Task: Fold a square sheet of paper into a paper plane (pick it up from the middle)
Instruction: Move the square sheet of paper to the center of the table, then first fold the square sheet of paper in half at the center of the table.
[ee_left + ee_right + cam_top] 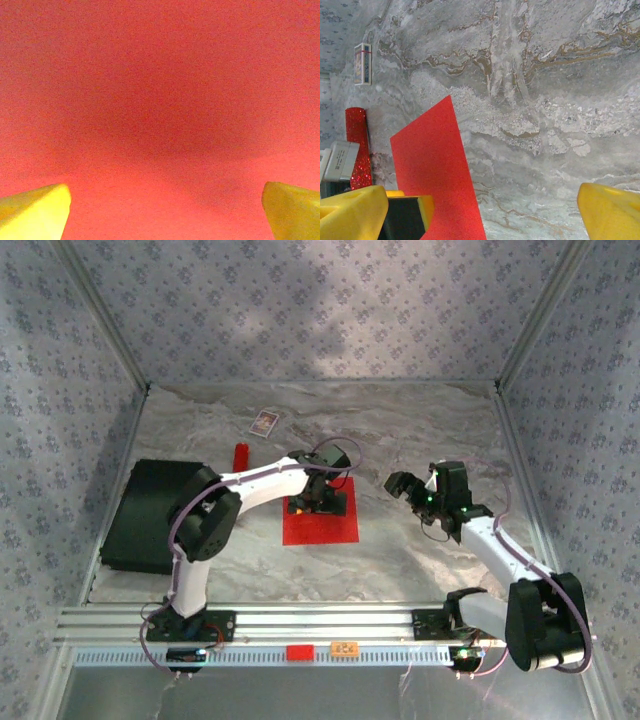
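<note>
The square sheet of paper point(322, 528) lies flat on the marble table, bright red and uncreased. My left gripper point(318, 502) is lowered onto its middle, jaws open. In the left wrist view the red paper point(160, 100) lies very close beneath the gripper point(165, 215), with a yellow fingertip point(35, 212) at each lower corner and nothing pinched between them. My right gripper point(405, 485) hovers open to the right of the sheet, off the paper. From the right wrist the sheet point(435, 170) sits at lower left of that gripper point(480, 215), above bare marble.
A red glitter stick point(240, 455) point(359, 147) lies just beyond the sheet's left corner. A small printed card point(264, 423) point(362, 63) rests farther back. A black tray point(150, 515) stands at the left edge. Patterned walls enclose the table.
</note>
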Available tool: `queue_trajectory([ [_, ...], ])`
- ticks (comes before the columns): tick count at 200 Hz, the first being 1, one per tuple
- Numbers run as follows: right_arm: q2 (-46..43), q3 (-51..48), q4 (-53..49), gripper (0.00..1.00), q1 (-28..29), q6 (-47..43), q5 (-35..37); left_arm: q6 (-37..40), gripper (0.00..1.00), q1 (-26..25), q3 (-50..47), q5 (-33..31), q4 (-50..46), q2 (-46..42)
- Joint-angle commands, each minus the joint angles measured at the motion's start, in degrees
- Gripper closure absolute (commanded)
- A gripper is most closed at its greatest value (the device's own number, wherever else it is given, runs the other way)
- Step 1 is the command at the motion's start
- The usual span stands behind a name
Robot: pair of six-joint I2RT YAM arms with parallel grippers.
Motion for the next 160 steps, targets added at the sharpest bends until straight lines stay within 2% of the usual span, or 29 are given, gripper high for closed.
queue_trajectory([
  [1,0.9,1.8,-0.9,0.01,0.4,-1.3,-0.2,0.6,0.03,0.1,2.8,0.4,-4.0,1.4],
  [160,2.0,1.5,-0.9,0.01,0.5,-1.1,0.0,-0.8,0.02,-0.2,6.3,0.0,-7.1,5.3],
])
